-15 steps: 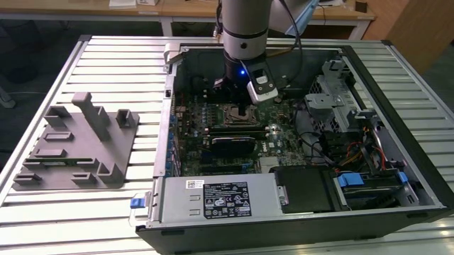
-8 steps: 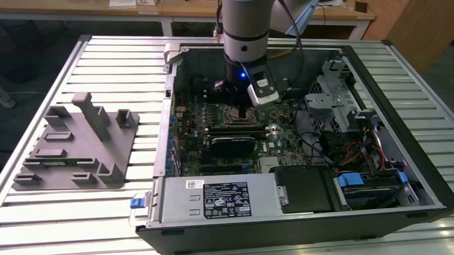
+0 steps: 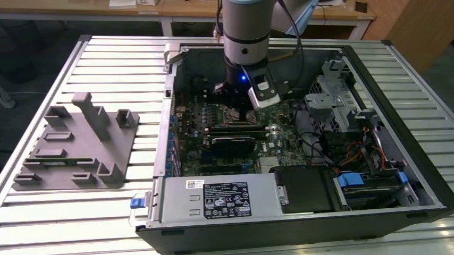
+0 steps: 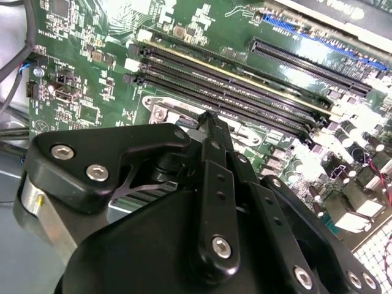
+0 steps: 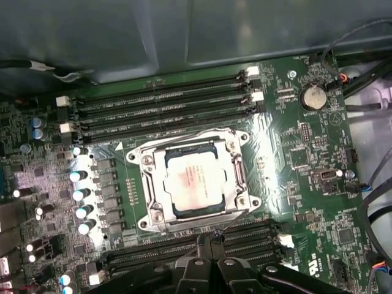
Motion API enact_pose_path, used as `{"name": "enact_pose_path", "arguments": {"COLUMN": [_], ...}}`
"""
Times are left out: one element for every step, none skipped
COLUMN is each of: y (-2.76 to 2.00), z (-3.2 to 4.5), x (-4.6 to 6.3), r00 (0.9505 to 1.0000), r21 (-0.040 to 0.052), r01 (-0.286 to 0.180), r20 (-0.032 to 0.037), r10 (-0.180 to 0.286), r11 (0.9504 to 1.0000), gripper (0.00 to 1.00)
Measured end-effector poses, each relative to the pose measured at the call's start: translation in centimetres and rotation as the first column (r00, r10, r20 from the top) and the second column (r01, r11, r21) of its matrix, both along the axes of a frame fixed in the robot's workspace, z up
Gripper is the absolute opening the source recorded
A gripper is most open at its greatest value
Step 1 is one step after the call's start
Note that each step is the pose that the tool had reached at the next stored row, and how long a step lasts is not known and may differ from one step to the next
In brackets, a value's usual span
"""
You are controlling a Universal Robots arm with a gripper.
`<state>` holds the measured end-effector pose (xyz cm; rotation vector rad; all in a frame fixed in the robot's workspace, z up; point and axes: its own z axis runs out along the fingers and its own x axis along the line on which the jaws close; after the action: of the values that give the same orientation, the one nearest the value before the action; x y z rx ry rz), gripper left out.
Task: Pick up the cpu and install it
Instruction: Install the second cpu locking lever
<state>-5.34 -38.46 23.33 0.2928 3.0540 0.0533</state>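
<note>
Right now I have the arm (image 3: 245, 32) reaching down into the open computer case (image 3: 298, 223), which lies on its side on the slatted table (image 3: 106, 58). In the exterior view the gripper (image 3: 237, 109) hangs low over the motherboard (image 3: 284, 138), just above the socket area, with the wrist's blue light showing. On the exterior view's left, well apart from the case, the grey fixture (image 3: 74, 151) sits on the table.

In the first wrist view the cpu (image 5: 191, 182) lies flat in the socket (image 5: 191, 184), its pale metal top facing up and the silvery frame (image 5: 147, 162) all around it. It looks square to the frame, not tilted. Memory slots (image 5: 165, 104) run along one side of the socket and more slots (image 5: 245, 236) along the other. A row of capacitors (image 5: 82, 196) stands beside the socket, and a round coin battery (image 5: 314, 97) sits near the board's edge.

The gripper's black linkage (image 5: 211, 269) shows at the edge of that view, beside the socket rather than over the cpu. In the second wrist view the linkage (image 4: 214, 202) fills the foreground, the finger (image 4: 211, 122) drawn in to a narrow point just above the board. Nothing is between the tips, and I see the jaws closed and empty. The cpu is apart from the gripper.
</note>
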Motion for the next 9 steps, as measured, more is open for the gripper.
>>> {"name": "enact_pose_path", "arguments": {"y": [0.00,0.00,-0.01,-0.01,-0.01,-0.02,-0.02,-0.02,-0.02], "z": [-0.01,0.00,0.00,0.00,0.00,-0.01,-0.02,-0.05,-0.08], "x": [0.00,0.00,0.00,0.00,0.00,0.00,0.01,0.01,0.00], "r00": [1.0000,1.0000,1.0000,1.0000,1.0000,1.0000,1.0000,0.9999,0.9997], "r21": [0.0001,0.0001,0.0001,0.0000,0.0001,-0.0002,-0.0012,-0.0016,-0.0017], "r01": [0.000,0.000,0.000,0.000,0.000,0.000,0.000,0.000,-0.001], "r20": [0.0001,0.0001,0.0001,0.0000,0.0000,0.0000,-0.0020,-0.0104,-0.0239], "r10": [0.000,0.000,0.000,0.000,0.000,0.000,0.000,0.000,0.001], "r11": [1.0000,1.0000,1.0000,1.0000,1.0000,1.0000,1.0000,1.0000,1.0000], "gripper": [0.11,0.11,0.11,0.11,0.11,0.11,0.11,0.11,0.11]}}
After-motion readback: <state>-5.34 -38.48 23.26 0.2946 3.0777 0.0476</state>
